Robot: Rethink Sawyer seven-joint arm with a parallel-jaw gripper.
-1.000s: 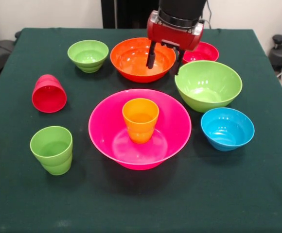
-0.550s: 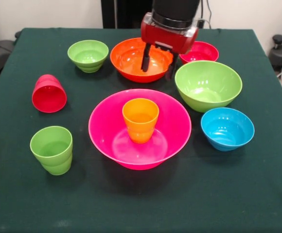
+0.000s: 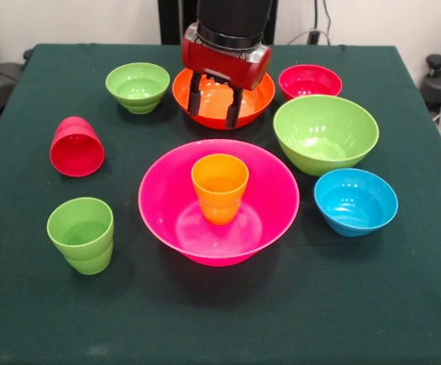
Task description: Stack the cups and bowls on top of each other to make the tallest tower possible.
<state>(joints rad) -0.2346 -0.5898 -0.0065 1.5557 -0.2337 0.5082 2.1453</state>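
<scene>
Meanwhile, open gripper held over the orange bowl

The gripper [image 3: 214, 103] was seen with its jaws spread and empty, hung above the large orange bowl [image 3: 260, 95], whose hollow lay directly behind and beneath the fingertips. Nearer the camera, the orange cup [image 3: 220, 188] was set upright inside the pink bowl [image 3: 163, 205], well apart from the jaws. The red cup [image 3: 77, 147] was tipped on its side.

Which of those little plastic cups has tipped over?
The red plastic cup, lying on its side on the green tablecloth. The orange cup and green cup stand upright, mouths up.
</scene>
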